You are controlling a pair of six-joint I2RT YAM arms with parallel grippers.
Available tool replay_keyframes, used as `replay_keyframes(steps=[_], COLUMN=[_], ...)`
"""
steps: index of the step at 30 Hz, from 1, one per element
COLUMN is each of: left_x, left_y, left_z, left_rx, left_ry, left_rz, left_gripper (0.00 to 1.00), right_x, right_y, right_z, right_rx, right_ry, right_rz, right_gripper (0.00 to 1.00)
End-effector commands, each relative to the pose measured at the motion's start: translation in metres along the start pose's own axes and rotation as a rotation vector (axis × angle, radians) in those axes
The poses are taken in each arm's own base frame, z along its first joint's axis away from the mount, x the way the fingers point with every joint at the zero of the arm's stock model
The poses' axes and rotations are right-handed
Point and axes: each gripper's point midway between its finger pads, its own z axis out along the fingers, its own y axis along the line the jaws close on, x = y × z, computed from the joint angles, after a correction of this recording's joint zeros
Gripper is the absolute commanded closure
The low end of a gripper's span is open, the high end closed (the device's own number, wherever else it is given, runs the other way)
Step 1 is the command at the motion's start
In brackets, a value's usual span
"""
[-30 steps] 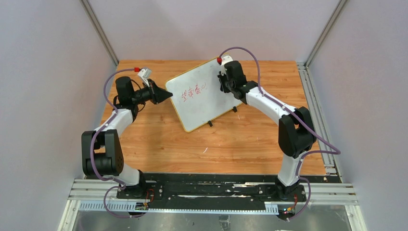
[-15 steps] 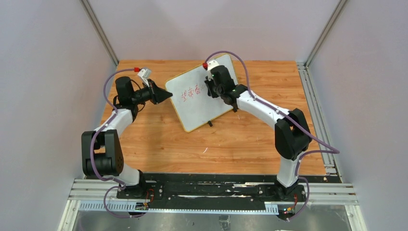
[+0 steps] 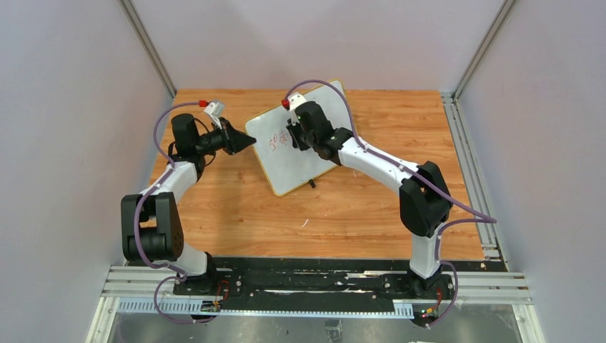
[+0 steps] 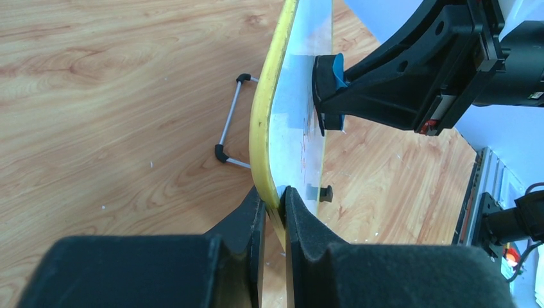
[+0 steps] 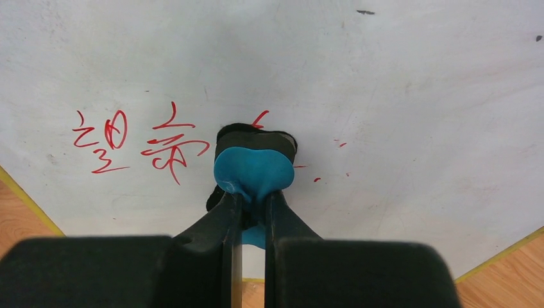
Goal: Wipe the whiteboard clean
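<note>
At the right gripper point(image 5: 251, 199), both fingers are clenching a blue eraser point(image 5: 253, 165), and its black felt is pressing flat against the whiteboard point(image 5: 417, 96). Red writing point(image 5: 144, 144) is lying just beside the eraser, on the side toward the left gripper point(image 4: 274, 197). That gripper's fingers are pinching the board's yellow frame point(image 4: 266, 115) at the edge nearest that arm and steadying it. Faint red specks point(image 5: 340, 144) are showing on the eraser's other side.

Seen from above, the board is standing tilted on its wire feet point(image 4: 229, 138) near the far edge of the desk point(image 3: 343, 207), about midway along it. The right arm is reaching over its face.

Judged step: the wiping stroke is under way and roughly half done. Next move, as judged: sliding the eraser sideways across the two legible characters under even pressure. The left grip needs to hold firm so the propped board is not tipping or skating. A further pass for the specks is probably needed.
</note>
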Motion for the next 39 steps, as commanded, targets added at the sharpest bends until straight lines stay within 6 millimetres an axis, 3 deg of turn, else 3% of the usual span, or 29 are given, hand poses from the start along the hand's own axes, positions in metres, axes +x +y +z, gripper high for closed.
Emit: replay_keyframes(steps=[1,9,15,22,32,39], left_x=[-0.005,-0.004,-0.003,-0.003,-0.005,-0.005], left_y=[0.006,0.007,0.007,0.007,0.005,0.005], left_z=[-0.001,-0.001,-0.001,-0.001,-0.001,-0.002], left_rx=[-0.024,-0.026,-0.025,-0.024,-0.022,-0.021], left_ry=[-0.013,-0.008,-0.006,-0.006,-0.01,-0.009], left_rz=[0.1,0.1,0.1,0.098,0.1,0.098], left_gripper=[1.0,1.0,1.0,1.0,1.0,1.0], right_x=[0.004,0.001,-0.006,-0.018,-0.032,-0.033], right_y=[-0.043,-0.117,-0.128,-0.099,-0.02,0.021], right_z=[0.013,0.003,0.001,0.006,0.009,0.009], right_rx=[0.081,0.19,0.196,0.123,0.012,-0.066], right_ry=[0.02,0.013,0.007,-0.017,-0.042,-0.056], right_rz=[0.008,0.071,0.076,0.089,0.019,-0.009], right_gripper=[0.99,0.99,0.99,0.99,0.99,0.99])
